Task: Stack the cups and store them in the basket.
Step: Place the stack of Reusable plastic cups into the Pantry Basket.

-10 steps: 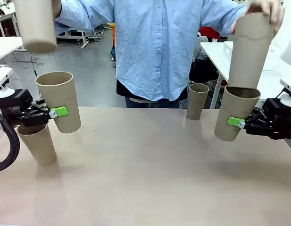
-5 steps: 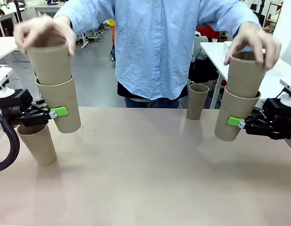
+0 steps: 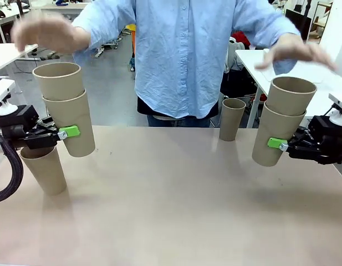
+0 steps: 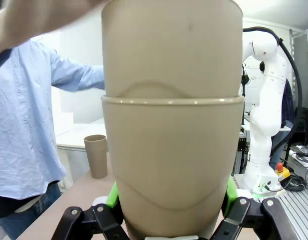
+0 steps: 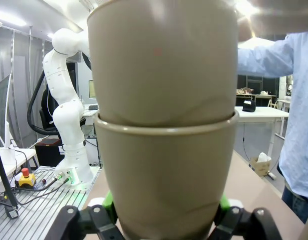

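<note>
**Materials and shapes.** Six cups of plain tan-brown plastic, tall and tapered, with smooth walls and thin rolled rims. The table (image 3: 171, 199) is a smooth, matte tan surface.

**Left stack.** The left gripper (image 3: 71, 132) is closed on the lower wall of an outer cup (image 3: 71, 124), with one green pad pressed against each side, as the left wrist view shows (image 4: 171, 200). An inner cup (image 3: 60, 81) is nested in it, and about half of it stands above the outer rim. The pair is held above the table.

**Right stack.** The right gripper (image 3: 277, 143) is clamped in the same way on a second outer cup (image 3: 275, 136), and its pads flank the wall in the right wrist view (image 5: 163, 205). A second inner cup (image 3: 291, 95) is seated in it and stands up to a similar height. This pair is also held off the surface.

**Loose cups.** One cup (image 3: 44, 169) stands on the table just below the left gripper. Another, the far cup (image 3: 233, 118), stands at the table's far edge, between the person and the right stack.

**Orientation.** Every cup has its mouth up and its narrow base down, with the long axis near vertical. In the front view the two held stacks lean slightly outward at the rim.

**Person.** One blurred hand (image 3: 46, 32) is above the left stack and the other hand (image 3: 295, 52) is above the right stack. Neither hand touches a cup.
</note>
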